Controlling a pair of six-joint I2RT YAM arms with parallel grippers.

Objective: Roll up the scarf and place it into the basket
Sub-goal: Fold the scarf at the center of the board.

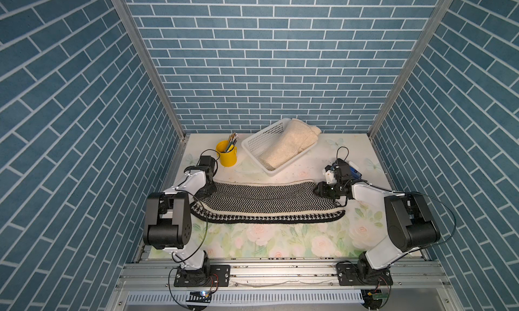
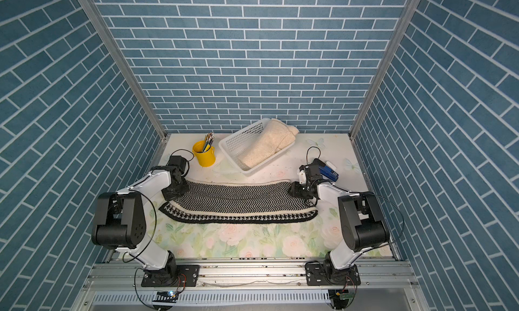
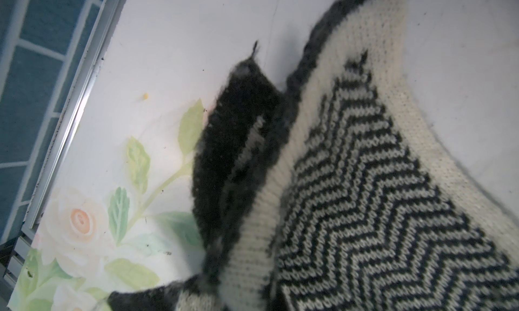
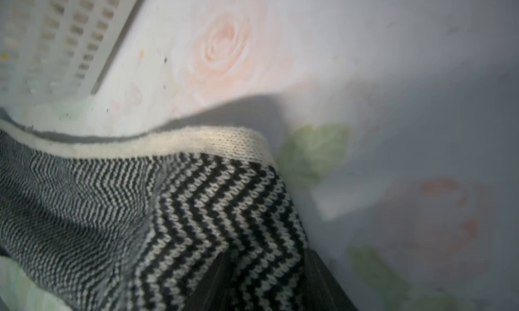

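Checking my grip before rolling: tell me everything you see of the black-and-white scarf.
The scarf is a knit: black-and-white chevron panel, cream border, houndstooth band with black edging. It lies unrolled, stretched sideways across the floral table. The shut left end effector holds one end; the right end effector is closing on the other.

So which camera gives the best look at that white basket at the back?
Either top view. Both top views show the whole basket, set at an angle, with a cream rolled cloth lying in it. The right wrist camera catches only a blurred piece of its perforated wall. The left wrist camera shows none of it.
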